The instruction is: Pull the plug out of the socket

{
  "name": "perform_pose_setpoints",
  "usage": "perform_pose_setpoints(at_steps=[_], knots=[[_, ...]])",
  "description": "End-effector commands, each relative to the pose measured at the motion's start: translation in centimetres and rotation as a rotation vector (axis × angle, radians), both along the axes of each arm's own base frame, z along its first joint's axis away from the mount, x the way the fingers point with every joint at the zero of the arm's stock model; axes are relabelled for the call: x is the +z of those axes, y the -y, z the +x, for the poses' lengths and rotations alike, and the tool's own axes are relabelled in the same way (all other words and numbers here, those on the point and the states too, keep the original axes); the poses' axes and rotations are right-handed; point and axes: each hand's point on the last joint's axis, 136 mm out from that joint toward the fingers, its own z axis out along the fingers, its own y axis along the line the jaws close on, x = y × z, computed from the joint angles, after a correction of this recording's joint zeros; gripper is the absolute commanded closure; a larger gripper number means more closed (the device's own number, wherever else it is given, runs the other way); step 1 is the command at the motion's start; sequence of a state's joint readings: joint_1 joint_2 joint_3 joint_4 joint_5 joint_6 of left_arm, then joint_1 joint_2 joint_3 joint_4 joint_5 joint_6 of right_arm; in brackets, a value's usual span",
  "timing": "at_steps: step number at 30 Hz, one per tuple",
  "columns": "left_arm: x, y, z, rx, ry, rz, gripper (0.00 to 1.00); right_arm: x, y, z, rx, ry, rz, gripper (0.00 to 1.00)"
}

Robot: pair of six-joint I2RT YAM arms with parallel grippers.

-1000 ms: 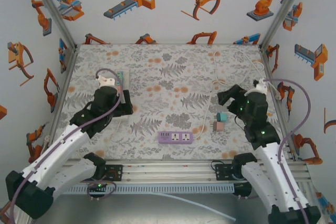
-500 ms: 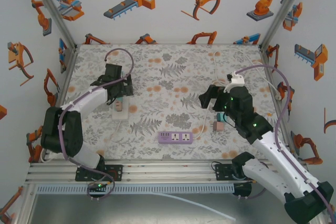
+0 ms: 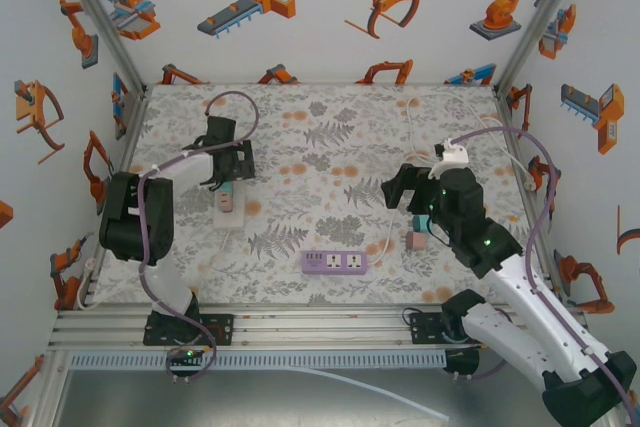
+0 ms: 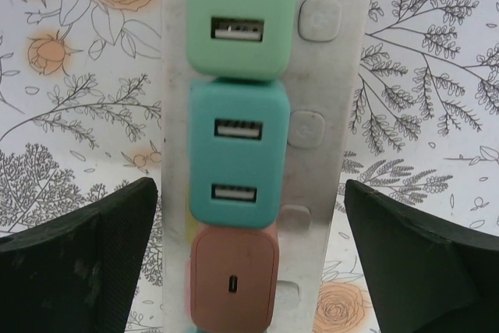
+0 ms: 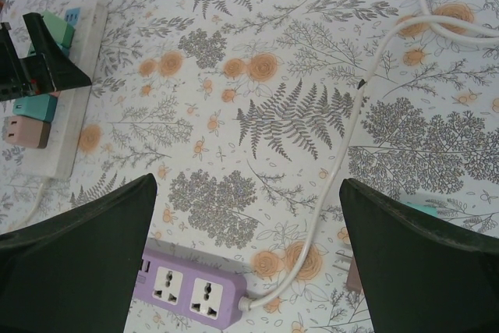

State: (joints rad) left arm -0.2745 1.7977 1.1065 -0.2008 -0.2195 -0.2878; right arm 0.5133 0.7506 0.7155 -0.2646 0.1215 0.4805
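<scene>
Between robot-print walls (image 3: pixel 320 47), over the floral tabletop (image 3: pixel 330 157), left pincer (image 4: pixel 249 193) gapes astride socket strip (image 4: pixel 343 76), right pincer (image 5: pixel 248 185) gapes.

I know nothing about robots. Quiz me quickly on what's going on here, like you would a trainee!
1. True or false: the left hand stands open astride the white strip.
2. How many USB ports does the teal plug show? A one, B two, C four.
3. Fill in: the two-socket strip near the right hand is coloured ____.
Key: 1 true; 2 B; 3 purple.
</scene>
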Motion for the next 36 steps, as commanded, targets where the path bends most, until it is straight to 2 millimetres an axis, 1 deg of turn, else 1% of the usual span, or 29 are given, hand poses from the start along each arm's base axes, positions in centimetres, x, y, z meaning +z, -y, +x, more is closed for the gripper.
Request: perform_pose_setpoints(at_steps=[1, 6, 10, 13, 15, 16, 21, 24, 27, 30, 32, 36], knots=[[-0.6, 0.0, 0.4, 0.019, -0.030, -0.015, 0.09, 1.2, -0.1, 0.0, 0.002, 0.041, 0.009, 0.11], [-0.9, 0.4, 0.5, -0.003, -0.042, -0.029, 0.27, 1.3, 0.2, -0.1, -0.006, 0.043, 0.005, 0.11], [-0.7, 1.7, 0.5, -0.070, -0.062, -0.068, 0.36, 1.3, 0.4, -0.2, -0.014, 0.046, 0.005, 0.11], [-0.3, 2.8, 0.6, -0.131, -0.067, -0.102, 0.45, 1.6, 0.6, -0.3, -0.019, 0.055, 0.008, 0.11], [0.4, 3.8, 0.7, -0.192, -0.054, -0.124, 0.50, 1.7, 0.7, -0.5, -0.023, 0.060, 0.008, 0.11], [0.8, 4.3, 0.7, -0.228, -0.048, -0.135, 0.50, 1.8, 0.9, -0.6, -0.027, 0.062, 0.006, 0.11], [3.7, 7.7, 0.1, -0.451, 0.017, -0.203, 0.50, 1.6, 1.2, -0.7, -0.038, 0.067, -0.001, 0.11], [5.4, 10.4, -0.8, -0.633, 0.067, -0.216, 0.50, 1.5, 1.1, -0.7, -0.036, 0.069, 0.004, 0.11], [6.6, 13.1, -2.1, -0.810, 0.113, -0.185, 0.50, 1.6, 1.0, -0.6, -0.033, 0.071, 0.006, 0.11], [7.2, 16.2, -3.6, -0.988, 0.162, -0.166, 0.50, 1.5, 1.1, -0.7, -0.034, 0.070, 0.001, 0.11], [7.2, 17.9, -4.6, -1.086, 0.185, -0.150, 0.50, 1.5, 1.2, -0.7, -0.038, 0.072, 0.000, 0.11], [7.2, 21.1, -6.3, -1.236, 0.212, -0.115, 0.50, 1.6, 1.5, -1.0, -0.043, 0.075, -0.001, 0.11]])
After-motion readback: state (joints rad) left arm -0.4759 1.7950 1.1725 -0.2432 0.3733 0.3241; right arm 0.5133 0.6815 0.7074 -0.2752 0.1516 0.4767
